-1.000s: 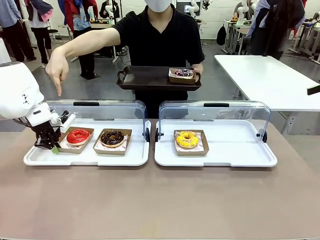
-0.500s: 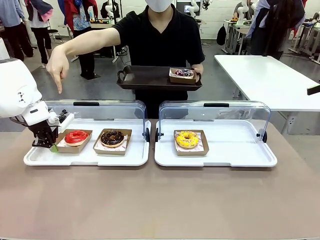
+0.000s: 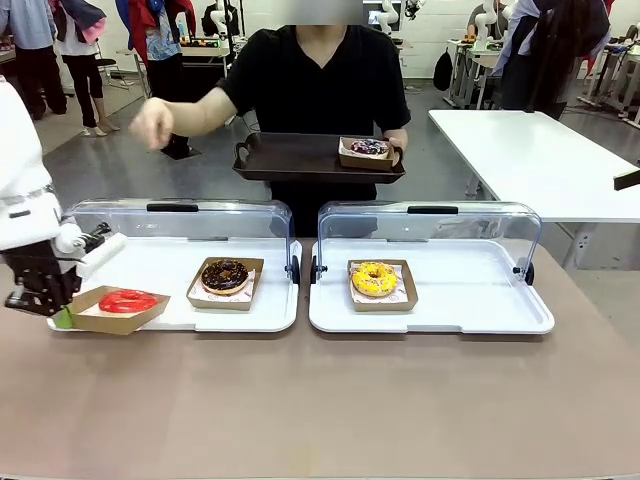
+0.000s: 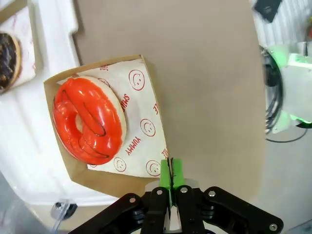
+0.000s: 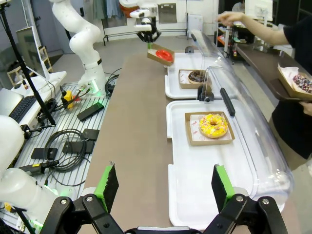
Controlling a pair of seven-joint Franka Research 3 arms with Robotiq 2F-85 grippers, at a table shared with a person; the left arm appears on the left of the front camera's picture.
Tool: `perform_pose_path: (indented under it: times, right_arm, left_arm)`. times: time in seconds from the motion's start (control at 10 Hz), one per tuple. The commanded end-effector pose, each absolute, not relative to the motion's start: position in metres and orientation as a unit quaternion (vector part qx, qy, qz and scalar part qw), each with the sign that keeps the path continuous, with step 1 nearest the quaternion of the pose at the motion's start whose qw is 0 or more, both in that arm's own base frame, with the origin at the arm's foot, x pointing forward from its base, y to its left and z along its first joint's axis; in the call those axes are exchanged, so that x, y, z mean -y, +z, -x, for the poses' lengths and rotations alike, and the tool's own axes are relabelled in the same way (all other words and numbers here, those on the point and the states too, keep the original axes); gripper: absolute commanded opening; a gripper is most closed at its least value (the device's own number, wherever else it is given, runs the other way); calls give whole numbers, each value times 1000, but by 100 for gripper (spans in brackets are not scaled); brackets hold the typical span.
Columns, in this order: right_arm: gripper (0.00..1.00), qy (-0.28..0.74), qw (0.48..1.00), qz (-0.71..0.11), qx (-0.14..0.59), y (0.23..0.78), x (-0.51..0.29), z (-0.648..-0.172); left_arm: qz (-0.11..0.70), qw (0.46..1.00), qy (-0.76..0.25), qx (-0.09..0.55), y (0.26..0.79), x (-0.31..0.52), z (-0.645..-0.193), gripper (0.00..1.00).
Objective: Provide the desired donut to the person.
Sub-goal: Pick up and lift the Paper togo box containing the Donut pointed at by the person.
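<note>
A red-glazed donut (image 3: 127, 301) lies in a brown cardboard tray (image 3: 108, 322) that hangs tilted over the left end of the left white tray (image 3: 240, 318). My left gripper (image 3: 62, 317) is shut on that cardboard tray's left rim. In the left wrist view the green pads (image 4: 170, 174) pinch the paper-lined edge beside the red donut (image 4: 87, 120). The person (image 3: 320, 80) stands across the table with a dark serving tray (image 3: 300, 160) and one hand (image 3: 152, 122) raised over the left side. My right gripper (image 5: 165, 187) is open, well back from the right white tray (image 5: 195, 195).
A chocolate donut (image 3: 225, 274) sits in its cardboard tray on the left white tray; a yellow donut (image 3: 374, 279) sits on the right white tray (image 3: 500, 315). Both clear lids (image 3: 180, 215) stand open at the back. A boxed donut (image 3: 367, 149) rests on the serving tray.
My left gripper has lifted the red donut's cardboard tray and drawn it left, off the white tray's edge. The person's pointing hand has pulled up and back.
</note>
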State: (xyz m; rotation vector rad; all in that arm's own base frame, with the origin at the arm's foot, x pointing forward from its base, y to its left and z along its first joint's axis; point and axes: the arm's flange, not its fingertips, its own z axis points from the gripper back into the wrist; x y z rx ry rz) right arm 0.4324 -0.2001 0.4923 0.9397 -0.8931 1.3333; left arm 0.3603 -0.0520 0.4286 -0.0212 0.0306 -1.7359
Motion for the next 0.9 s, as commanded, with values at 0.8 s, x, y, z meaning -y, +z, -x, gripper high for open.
perform_pose_path:
  times: [0.8]
  right_arm:
    - [100,575,598,-405,386,492,200,-432]
  left_arm:
    - [-62,680,-723,109,618,97,-331,0]
